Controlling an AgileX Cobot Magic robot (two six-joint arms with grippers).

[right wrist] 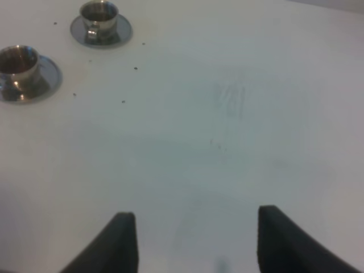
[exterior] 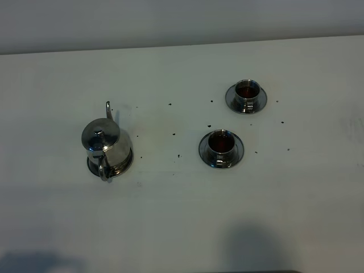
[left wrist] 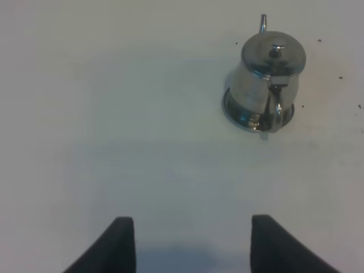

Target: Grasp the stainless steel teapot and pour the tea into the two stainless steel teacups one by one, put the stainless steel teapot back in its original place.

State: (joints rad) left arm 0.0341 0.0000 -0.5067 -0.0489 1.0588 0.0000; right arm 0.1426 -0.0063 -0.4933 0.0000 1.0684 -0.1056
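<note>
The stainless steel teapot [exterior: 104, 143] stands upright on its round steel saucer [exterior: 126, 164] at the left of the table, spout to the far side, handle to the near side. It also shows in the left wrist view [left wrist: 268, 77]. Two stainless steel teacups hold dark tea on saucers: the far one [exterior: 247, 93] and the near one [exterior: 220, 144], also in the right wrist view [right wrist: 100, 16] [right wrist: 18, 63]. My left gripper [left wrist: 193, 244] is open and empty, well short of the teapot. My right gripper [right wrist: 196, 244] is open and empty, away from the cups.
Small dark specks [exterior: 174, 134] are scattered on the white table between the teapot and cups. The table's far edge [exterior: 182, 44] meets a grey wall. Neither arm shows in the exterior high view.
</note>
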